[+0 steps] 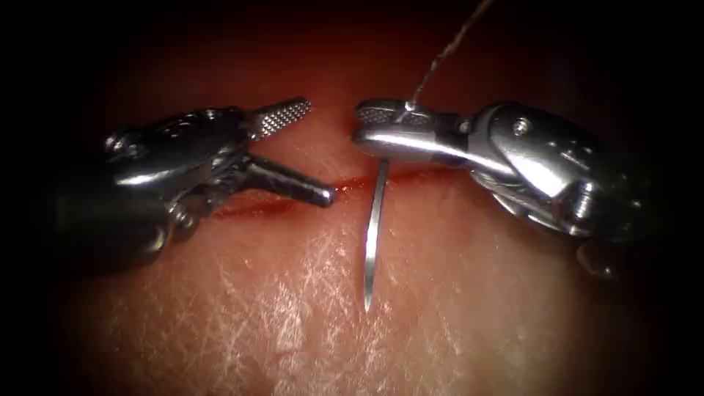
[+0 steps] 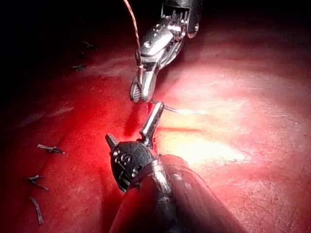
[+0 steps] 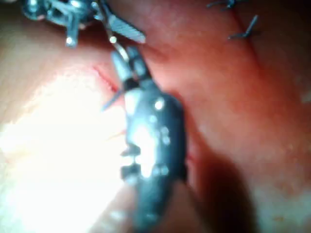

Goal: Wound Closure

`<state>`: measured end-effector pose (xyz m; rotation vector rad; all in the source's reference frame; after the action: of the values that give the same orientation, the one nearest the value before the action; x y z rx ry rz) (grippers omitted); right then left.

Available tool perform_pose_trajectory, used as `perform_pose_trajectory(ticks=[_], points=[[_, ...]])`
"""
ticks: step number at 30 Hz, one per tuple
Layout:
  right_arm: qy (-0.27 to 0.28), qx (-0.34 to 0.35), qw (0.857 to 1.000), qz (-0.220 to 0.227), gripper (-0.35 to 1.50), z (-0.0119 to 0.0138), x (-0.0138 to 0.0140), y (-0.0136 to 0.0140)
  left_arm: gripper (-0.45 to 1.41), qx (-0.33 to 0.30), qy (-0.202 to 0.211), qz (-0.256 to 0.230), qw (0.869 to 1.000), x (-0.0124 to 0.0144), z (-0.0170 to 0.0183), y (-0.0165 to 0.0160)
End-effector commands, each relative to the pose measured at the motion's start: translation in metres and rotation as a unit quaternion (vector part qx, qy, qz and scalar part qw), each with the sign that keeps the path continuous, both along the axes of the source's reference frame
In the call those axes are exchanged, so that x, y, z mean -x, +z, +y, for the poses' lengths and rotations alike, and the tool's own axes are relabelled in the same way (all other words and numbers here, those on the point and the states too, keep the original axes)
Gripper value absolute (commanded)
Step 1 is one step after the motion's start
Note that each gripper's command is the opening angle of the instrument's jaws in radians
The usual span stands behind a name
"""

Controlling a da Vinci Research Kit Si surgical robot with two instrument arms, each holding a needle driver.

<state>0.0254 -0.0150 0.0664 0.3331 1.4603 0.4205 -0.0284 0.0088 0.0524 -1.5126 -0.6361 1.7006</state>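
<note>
The right tool (image 1: 358, 126) reaches in from the right, its jaws shut on the curved needle (image 1: 374, 235) near its tail end. The needle hangs across the cut (image 1: 257, 207) toward the near side, point down, its shaft free of the tissue (image 1: 293, 323). Thread (image 1: 447, 44) rises from the tail past the right jaws. The left tool (image 1: 319, 150) stands open and holds nothing, its lower jaw lying along the cut just left of the needle. The left wrist view has the open left tool (image 2: 135, 121), the right tool (image 2: 138, 94) and the needle (image 2: 180, 110). The right wrist view shows the right tool (image 3: 119, 53) and needle (image 3: 112, 99).
Red fluid lines the cut. Short cut ends of thread (image 2: 48, 148) lie on the tissue in the left wrist view. Dark stitch ends (image 3: 243, 29) sit on the tissue in the right wrist view.
</note>
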Motion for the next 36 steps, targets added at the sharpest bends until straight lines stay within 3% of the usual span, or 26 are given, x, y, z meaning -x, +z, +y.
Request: perform_pose_trajectory(ticks=[1, 4, 7, 17, 20, 22, 36], points=[[-0.009, 0.017, 1.0, 0.001, -0.35, 0.0002, -0.0008, 0.0008, 1.3, 0.014, 0.004, 0.003, 1.0, 0.0002, -0.0001, 0.0006], [-0.023, 0.042, 0.999, 0.01, -0.35, 0.0011, -0.0016, 0.0008, 1.26, 0.103, 0.016, 0.018, 0.994, -0.0015, -0.0013, 0.0006], [-0.023, 0.052, 0.998, 0.008, -0.35, 0.0022, -0.0025, 0.0007, 1.15, 0.139, 0.028, 0.028, 0.99, -0.0031, -0.0035, 0.0011], [-0.016, 0.079, 0.997, 0.0, -0.35, 0.0047, -0.0042, 0.0004, 0.99, 0.148, 0.054, 0.061, 0.986, -0.0049, -0.006, 0.0028], [-0.015, 0.094, 0.995, -0.003, -0.35, 0.0052, -0.0049, 0.0007, 0.74, 0.156, 0.071, 0.077, 0.982, -0.0047, -0.0072, 0.0034], [-0.015, 0.103, 0.995, -0.006, -0.35, 0.0055, -0.0054, 0.0009, 0.67, 0.159, 0.077, 0.087, 0.98, -0.0044, -0.0082, 0.0041], [-0.02, 0.103, 0.994, -0.004, -0.35, 0.0052, -0.0049, 0.0009, 0.73, 0.164, 0.078, 0.09, 0.979, -0.0044, -0.0083, 0.0057]])
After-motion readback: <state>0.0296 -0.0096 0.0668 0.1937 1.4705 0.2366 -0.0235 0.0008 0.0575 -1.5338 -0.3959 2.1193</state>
